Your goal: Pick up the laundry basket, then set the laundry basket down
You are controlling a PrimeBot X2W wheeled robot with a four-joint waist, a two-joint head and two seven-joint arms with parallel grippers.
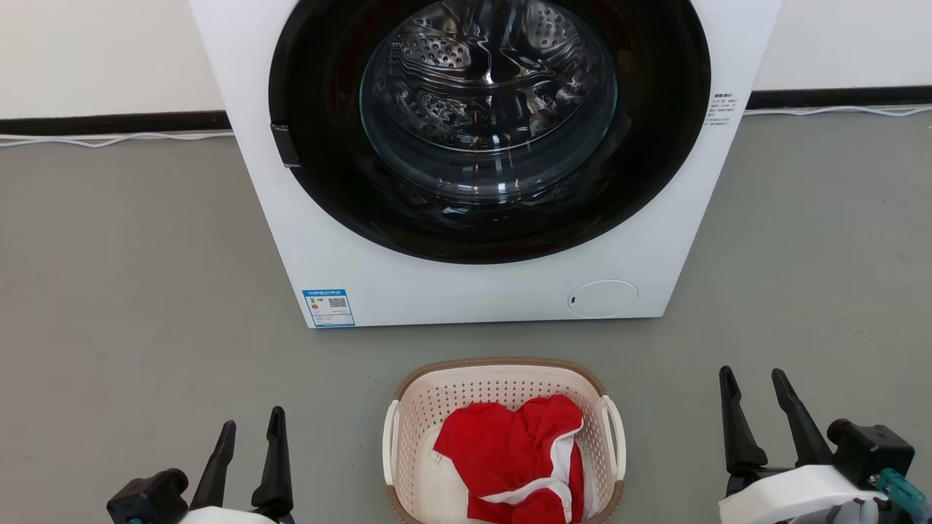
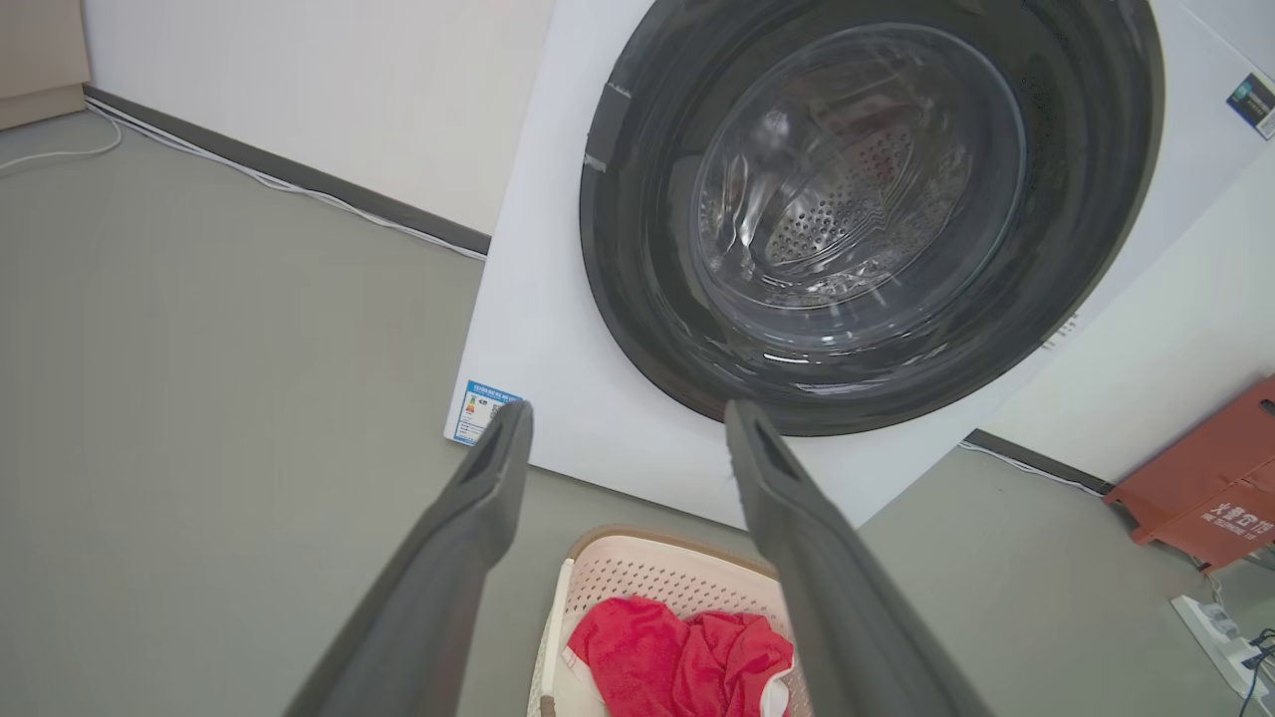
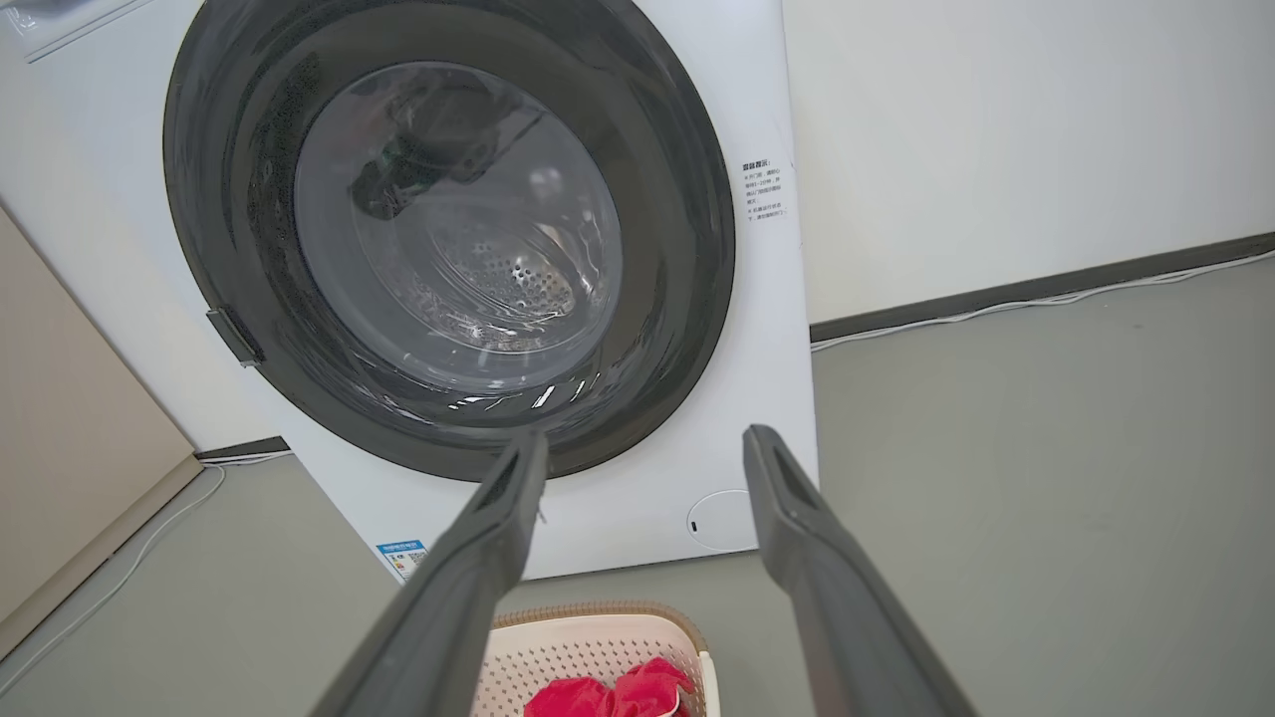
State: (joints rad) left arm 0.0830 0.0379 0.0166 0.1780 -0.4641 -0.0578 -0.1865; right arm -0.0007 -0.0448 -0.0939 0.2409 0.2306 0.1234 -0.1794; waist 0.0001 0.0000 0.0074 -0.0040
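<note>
The laundry basket point(image 1: 437, 407) is cream-white perforated plastic with a brown rim and white loop handles on both sides. It sits on the grey floor in front of the washer, with a red and white garment point(image 1: 510, 451) inside. My left gripper point(image 1: 252, 420) hovers open to the basket's left, well apart from it. To the basket's right my right gripper point(image 1: 752, 375) is also open and holds nothing. The left wrist view has the basket point(image 2: 657, 578) low between the fingers point(image 2: 468, 528); the right wrist view has the basket point(image 3: 588, 647) at the bottom edge.
A white front-loading washer point(image 1: 473, 291) with a dark round door stands just behind the basket. White cables point(image 1: 109, 138) run along the wall's dark baseboard. An orange-red box point(image 2: 1210, 478) and a power strip point(image 2: 1220, 627) lie to the washer's right.
</note>
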